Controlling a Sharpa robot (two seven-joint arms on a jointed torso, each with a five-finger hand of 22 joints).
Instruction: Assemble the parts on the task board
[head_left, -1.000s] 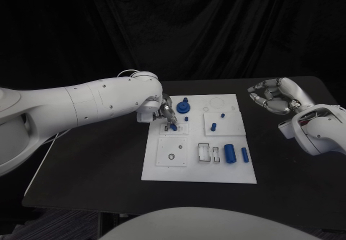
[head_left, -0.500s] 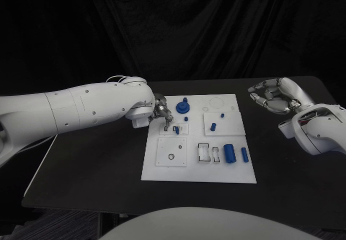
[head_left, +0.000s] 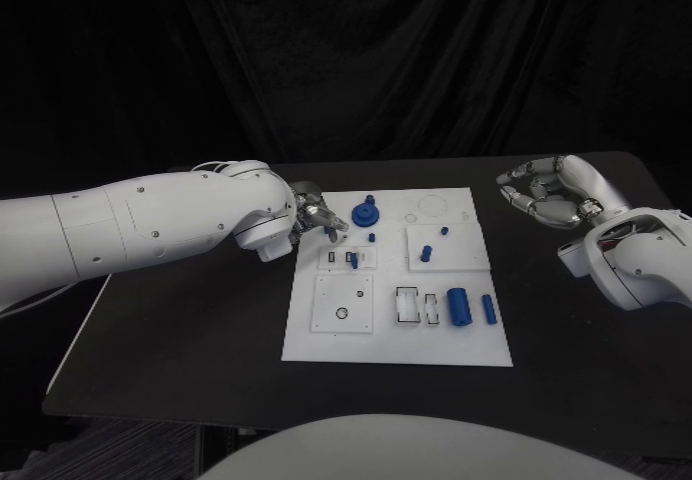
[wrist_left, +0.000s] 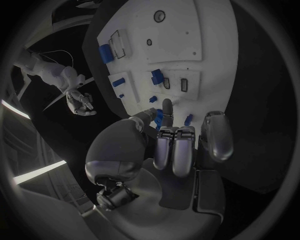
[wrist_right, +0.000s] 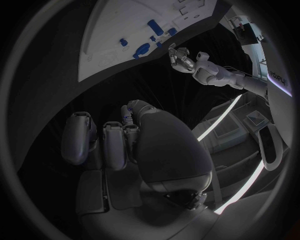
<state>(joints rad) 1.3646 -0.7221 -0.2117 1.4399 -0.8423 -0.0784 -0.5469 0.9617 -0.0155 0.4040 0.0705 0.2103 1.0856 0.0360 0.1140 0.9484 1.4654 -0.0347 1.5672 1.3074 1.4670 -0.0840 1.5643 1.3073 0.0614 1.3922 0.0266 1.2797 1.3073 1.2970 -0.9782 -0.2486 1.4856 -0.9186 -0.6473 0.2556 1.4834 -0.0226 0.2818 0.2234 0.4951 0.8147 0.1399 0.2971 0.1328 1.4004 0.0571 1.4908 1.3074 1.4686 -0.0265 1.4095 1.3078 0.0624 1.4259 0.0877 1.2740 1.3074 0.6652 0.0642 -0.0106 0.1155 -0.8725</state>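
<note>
Task board (head_left: 397, 340): white rectangular plate, centred on black table (head_left: 188, 330), long side running away from the robot.

Parts on board, head view:
- Blue stepped round piece with upright peg (head_left: 366, 212), far left section, just beside the left hand's fingertips.
- Small blue peg (head_left: 372, 238), just nearer than the stepped piece.
- Small blue block (head_left: 353, 259), standing in the slotted left tile beside a dark slot.
- Short blue peg (head_left: 444, 231) and blue pin (head_left: 427, 254), on the right middle tile, near each other but apart.
- Large blue cylinder (head_left: 459, 306), lying flat in the near right section.
- Slimmer blue bar (head_left: 490, 309), lying just beside the cylinder, toward the board's right edge.
- Two black-outlined rectangular slots (head_left: 408, 304), left of the cylinder.
- Dark ring (head_left: 342, 314), on the near left tile.

Left hand (head_left: 315, 220): over the board's far left edge; in the left wrist view (wrist_left: 178, 145) fingers partly curled, apart, nothing visibly held.

Right hand (head_left: 545, 195): off the board, above the table beyond its far right corner; fingers curled inward in both head and right wrist view (wrist_right: 125, 140), nothing held.
</note>
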